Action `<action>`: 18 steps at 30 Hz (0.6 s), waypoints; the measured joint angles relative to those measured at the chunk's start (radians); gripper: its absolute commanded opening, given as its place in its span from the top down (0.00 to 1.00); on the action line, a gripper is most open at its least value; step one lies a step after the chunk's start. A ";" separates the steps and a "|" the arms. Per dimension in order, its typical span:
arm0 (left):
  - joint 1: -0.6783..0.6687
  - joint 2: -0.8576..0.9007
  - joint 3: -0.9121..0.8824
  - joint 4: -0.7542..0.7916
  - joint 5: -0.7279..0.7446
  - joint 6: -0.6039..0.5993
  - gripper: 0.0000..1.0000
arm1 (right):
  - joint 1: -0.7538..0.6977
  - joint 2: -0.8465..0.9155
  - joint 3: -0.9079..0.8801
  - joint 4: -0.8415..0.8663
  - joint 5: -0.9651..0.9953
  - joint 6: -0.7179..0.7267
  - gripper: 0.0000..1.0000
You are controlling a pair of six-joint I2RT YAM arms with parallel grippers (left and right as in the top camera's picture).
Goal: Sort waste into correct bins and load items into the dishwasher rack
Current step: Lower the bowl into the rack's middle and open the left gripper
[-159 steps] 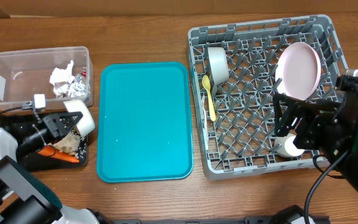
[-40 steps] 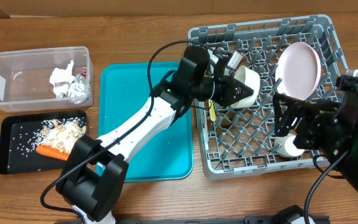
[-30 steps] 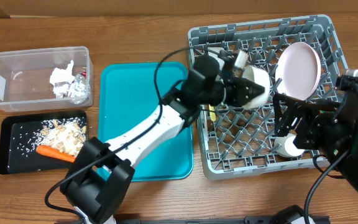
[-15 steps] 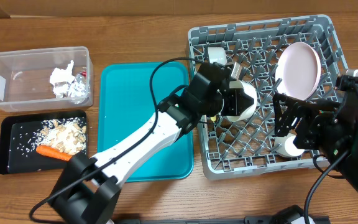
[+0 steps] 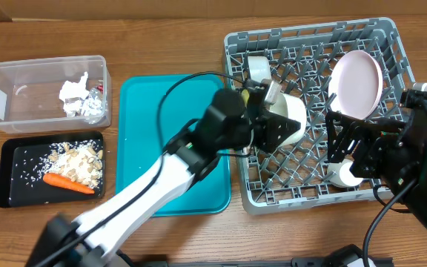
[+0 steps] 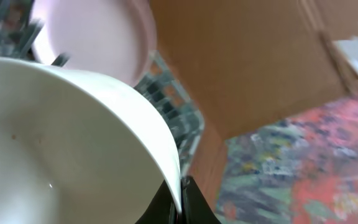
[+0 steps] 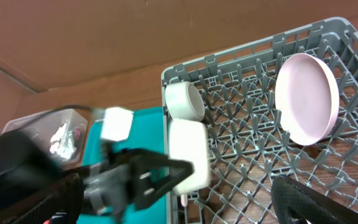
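My left gripper (image 5: 271, 127) is shut on the rim of a small white bowl (image 5: 290, 126), holding it over the left middle of the grey dishwasher rack (image 5: 391, 44). In the left wrist view the fingers (image 6: 180, 202) pinch the bowl's (image 6: 73, 137) wall. A second white bowl (image 5: 258, 70) lies on its side at the rack's back left. The pale-pink plate (image 5: 356, 83) stands on edge at the back right. My right gripper (image 5: 345, 152) hangs open over the rack's front right, holding nothing. The right wrist view shows the held bowl (image 7: 188, 152) and the plate (image 7: 306, 96).
A teal tray (image 5: 154, 111) lies left of the rack, under my left arm. The clear tub (image 5: 21, 81) holds a white napkin (image 5: 73, 91) and a foil wrapper (image 5: 91, 106). The black tray (image 5: 13, 178) holds a carrot (image 5: 69, 182) and food bits (image 5: 76, 158).
My left gripper has carried the bowl from over the black tray to over the rack's left middle. The right arm has not moved.
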 measured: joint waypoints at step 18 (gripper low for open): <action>0.111 -0.080 -0.421 0.725 0.056 -0.163 0.96 | 0.000 0.000 0.000 0.000 0.000 0.001 0.00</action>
